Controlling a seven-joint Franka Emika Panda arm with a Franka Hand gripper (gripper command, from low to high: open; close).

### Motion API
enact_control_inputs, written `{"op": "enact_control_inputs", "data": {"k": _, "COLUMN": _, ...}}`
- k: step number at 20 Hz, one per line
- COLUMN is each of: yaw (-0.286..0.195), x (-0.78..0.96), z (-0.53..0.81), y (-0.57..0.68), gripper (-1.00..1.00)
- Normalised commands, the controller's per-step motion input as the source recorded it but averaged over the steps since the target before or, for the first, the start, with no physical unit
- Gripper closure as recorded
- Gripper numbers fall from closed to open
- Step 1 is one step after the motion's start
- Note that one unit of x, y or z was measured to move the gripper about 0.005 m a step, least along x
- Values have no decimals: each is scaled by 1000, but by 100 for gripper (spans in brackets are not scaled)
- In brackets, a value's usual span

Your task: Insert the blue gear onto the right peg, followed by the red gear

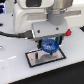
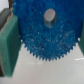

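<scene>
Your gripper (image 1: 49,43) clenched on the blue gear (image 2: 44,35), green pads (image 2: 9,47) flanking it, gear hanging over the dark plate (image 1: 35,58), white table (image 1: 20,72).

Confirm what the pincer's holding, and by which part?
The blue gear, gripped by its toothed rim on two opposite sides, between the green pads. Its hub is left free.

Crowded over the plate, open table around it.
The arm and gripper (image 1: 48,44) hang low over the dark plate (image 1: 35,58), with the blue gear (image 1: 50,47) between the fingers filling the space above it. In the wrist view the gear (image 2: 47,30) blocks almost everything ahead, a green pad (image 2: 9,47) close on each side. The white table (image 1: 20,75) lies bare toward the exterior view's left and near edge.
</scene>
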Motion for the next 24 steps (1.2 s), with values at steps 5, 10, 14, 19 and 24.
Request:
{"op": "enact_control_inputs", "data": {"k": 5, "yaw": 0, "x": 363, "z": 343, "y": 191, "gripper": 100}}
{"op": "enact_control_inputs", "data": {"k": 10, "yaw": 0, "x": 144, "z": 65, "y": 3, "gripper": 100}}
{"op": "enact_control_inputs", "data": {"k": 14, "yaw": 0, "x": 191, "z": -42, "y": -61, "gripper": 100}}
{"op": "enact_control_inputs", "data": {"k": 19, "yaw": 0, "x": 151, "z": -1, "y": -27, "gripper": 100}}
{"op": "enact_control_inputs", "data": {"k": 24, "yaw": 0, "x": 198, "z": -35, "y": 46, "gripper": 100}}
